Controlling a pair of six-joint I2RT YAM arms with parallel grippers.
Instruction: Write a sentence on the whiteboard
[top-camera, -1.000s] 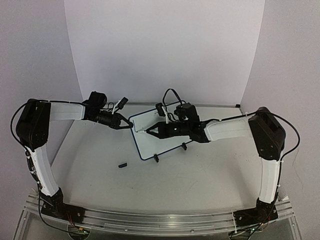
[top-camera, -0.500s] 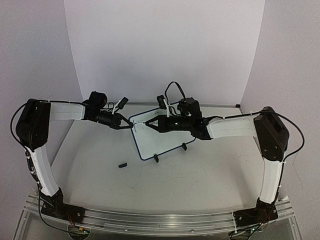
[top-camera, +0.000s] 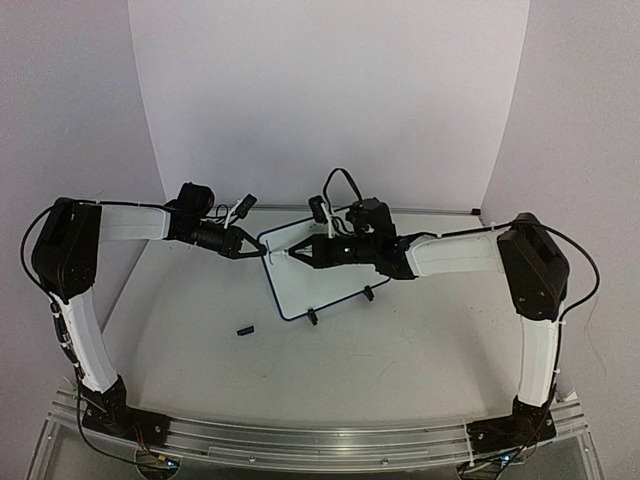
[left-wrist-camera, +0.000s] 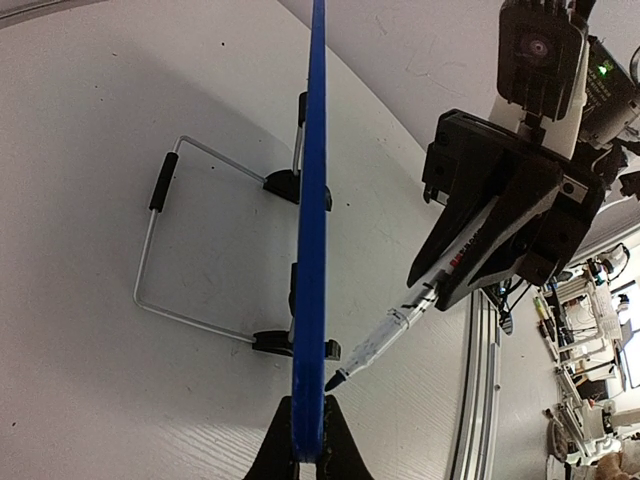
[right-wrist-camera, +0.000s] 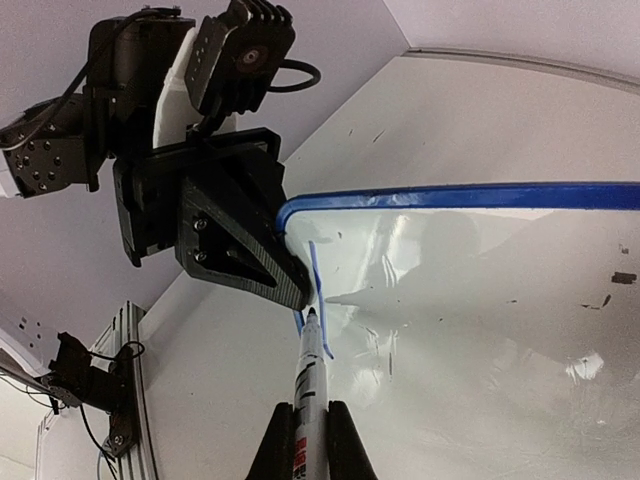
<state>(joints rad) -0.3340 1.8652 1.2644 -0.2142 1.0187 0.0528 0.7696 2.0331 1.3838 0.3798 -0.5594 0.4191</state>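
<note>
Whiteboard (top-camera: 318, 292), rim clamped by the left gripper (top-camera: 256, 251). Right gripper (top-camera: 296, 257) clamped on a marker pen (right-wrist-camera: 311, 372), tip at the board face beside a short blue stroke (right-wrist-camera: 317, 285).

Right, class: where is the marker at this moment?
In the top view the marker sits mid-table, held in the right gripper, its tip at the far-left corner of the whiteboard, beside the left gripper.
</note>
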